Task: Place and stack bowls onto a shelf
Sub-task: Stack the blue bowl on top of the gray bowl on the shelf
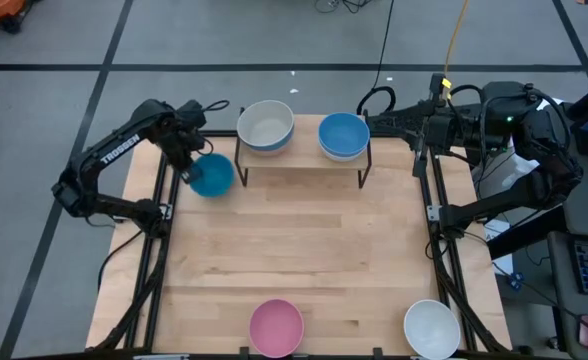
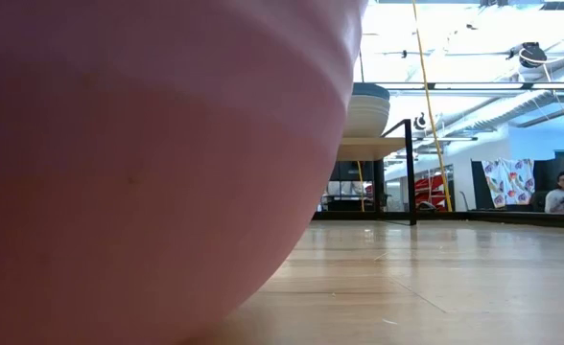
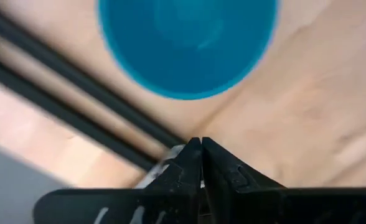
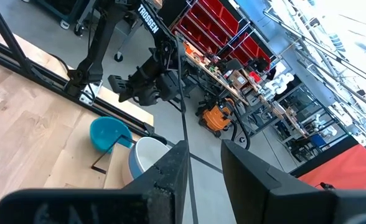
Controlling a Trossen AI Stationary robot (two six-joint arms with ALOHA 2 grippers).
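Overhead, the left gripper (image 1: 196, 166) hangs just above the teal bowl (image 1: 212, 175), which sits on the wooden surface (image 1: 304, 250) beside the shelf (image 1: 304, 152). Past that gripper, on the shelf, stand a grey-white bowl (image 1: 265, 125) nested in another and a blue bowl (image 1: 343, 135) stacked on a white one. The right gripper (image 1: 374, 124) hovers just off the shelf's far end, next to the blue stack. A pink bowl (image 1: 276, 327) and a white bowl (image 1: 432, 329) rest well away from both grippers, at the near edge.

From the low camera, the pink bowl (image 2: 148, 153) fills most of the sight; behind it the shelf (image 2: 373, 146) carries a bowl stack.

At the left wrist, the fingers (image 3: 189, 162) meet together, empty, the teal bowl (image 3: 188, 43) right ahead of them.

At the right wrist, the fingers (image 4: 173, 165) stand apart holding nothing, with the teal bowl (image 4: 107, 134) and left arm beyond.
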